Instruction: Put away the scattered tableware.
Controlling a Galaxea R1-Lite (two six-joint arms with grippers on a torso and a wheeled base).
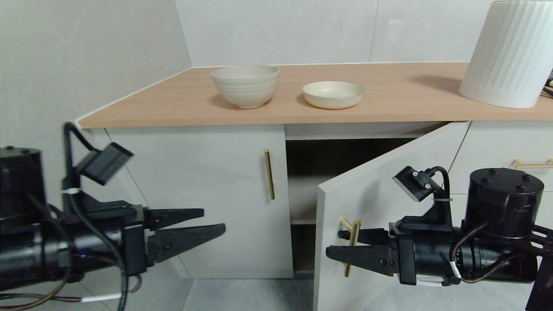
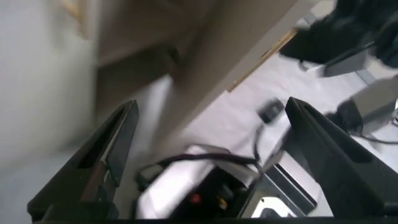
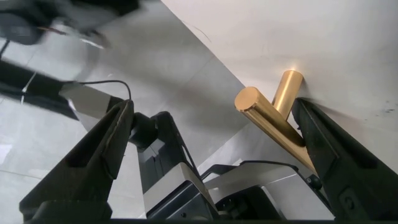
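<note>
Left arm (image 1: pixel 47 255): low, held level, forearm pointing toward the robot's right.
Left gripper (image 1: pixel 214 220): jaws parted, one finger above the other.
Right arm (image 1: pixel 479 255): low, held level, forearm pointing toward the robot's left.
Right gripper (image 1: pixel 333 243): jaws parted, fingers stacked vertically, tips facing the left gripper.
</note>
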